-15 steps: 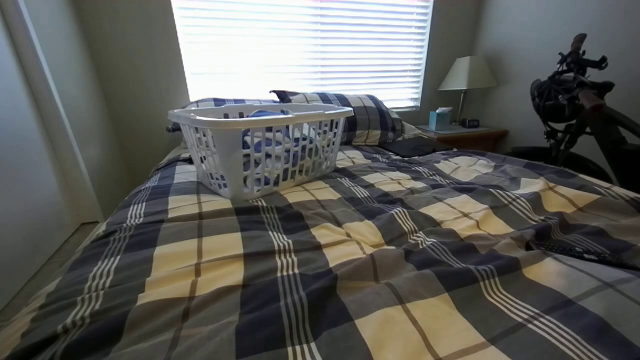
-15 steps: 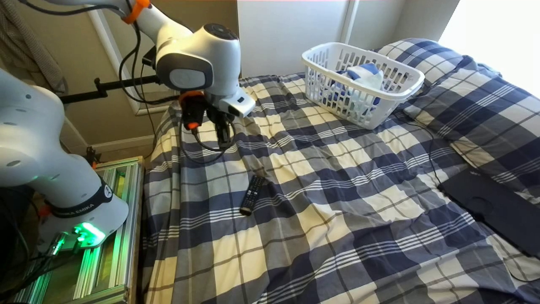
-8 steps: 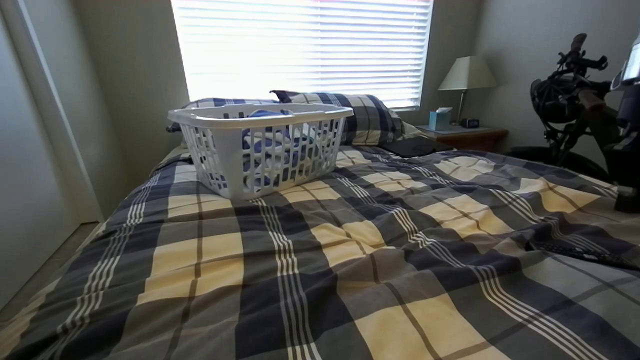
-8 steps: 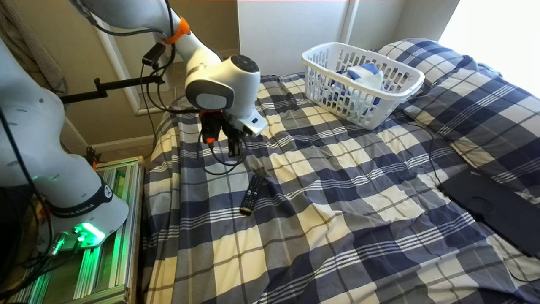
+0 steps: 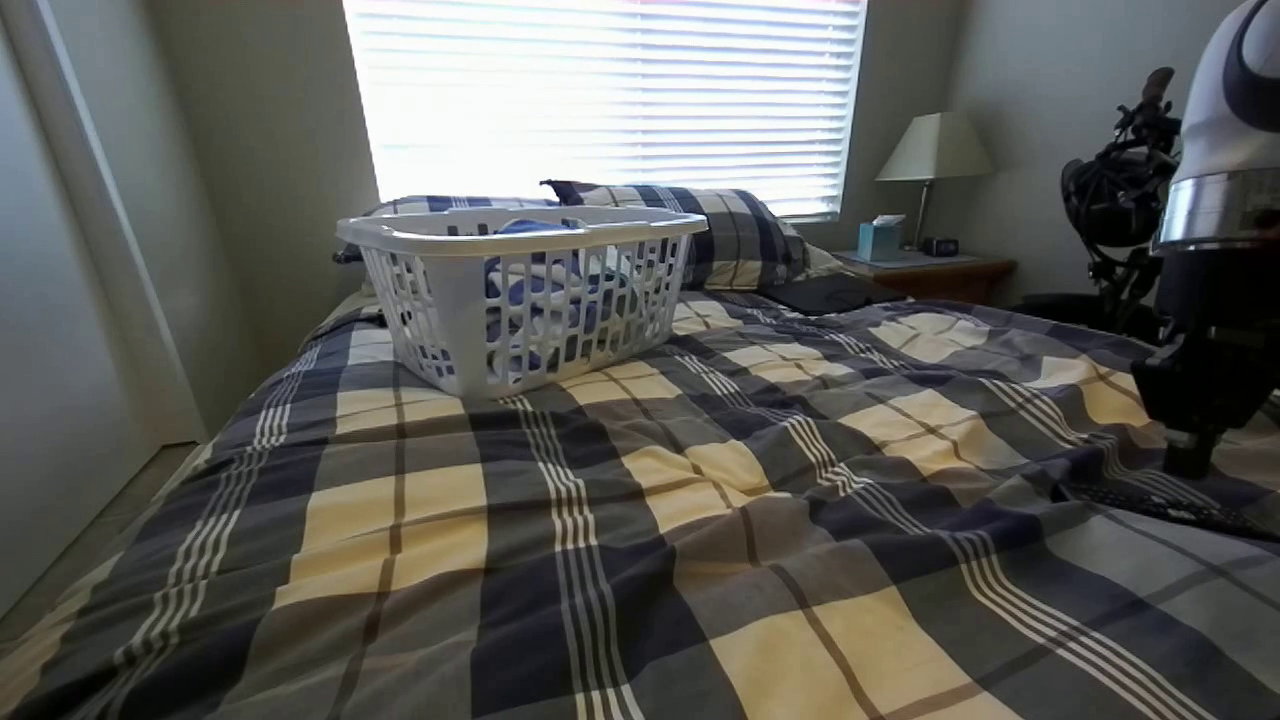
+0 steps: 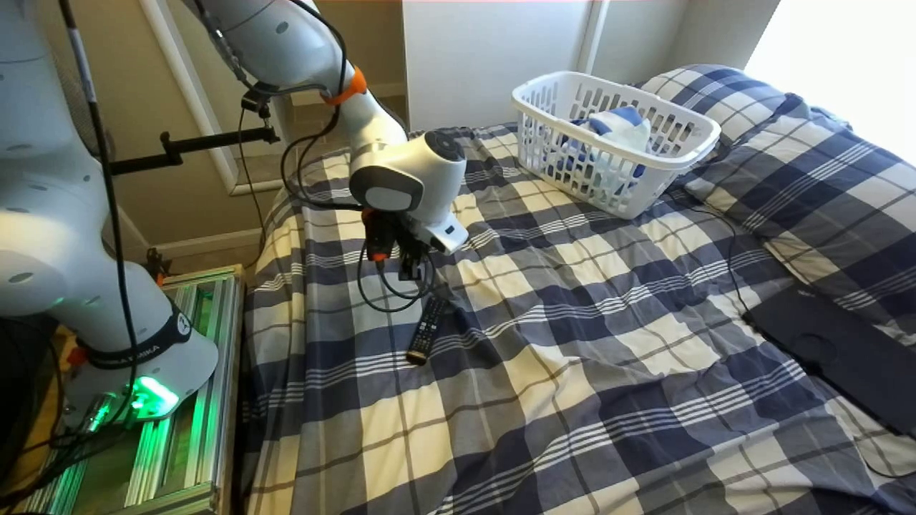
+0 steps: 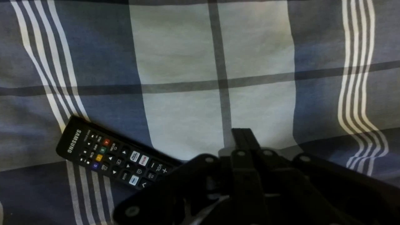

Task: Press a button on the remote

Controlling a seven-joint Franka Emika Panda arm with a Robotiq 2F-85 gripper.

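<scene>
The remote is a long black Samsung remote with small buttons, lying face up on the plaid bed cover. It shows in both exterior views (image 6: pixel 426 332) (image 5: pixel 1150 503) and in the wrist view (image 7: pixel 115 155). My gripper (image 7: pixel 242 132) is shut with its two black fingertips together and nothing between them. In the wrist view the remote lies left of the fingertips, and its volume end runs under the gripper's left linkage, which hides it. In both exterior views the gripper (image 6: pixel 410 273) (image 5: pixel 1188 462) hangs pointing down above the cover, near the remote's far end, not touching it.
A white laundry basket (image 6: pixel 622 154) with cloths in it stands farther along the bed. Pillows (image 6: pixel 823 172) and a flat black item (image 6: pixel 823 350) with a cable lie at the bed's head. The cover is wrinkled. A black bar (image 6: pixel 193 149) stands behind the arm.
The arm has moved out over the bed and down, bringing the gripper closer to the remote. It has come into an exterior view from the right edge. The remote has not moved.
</scene>
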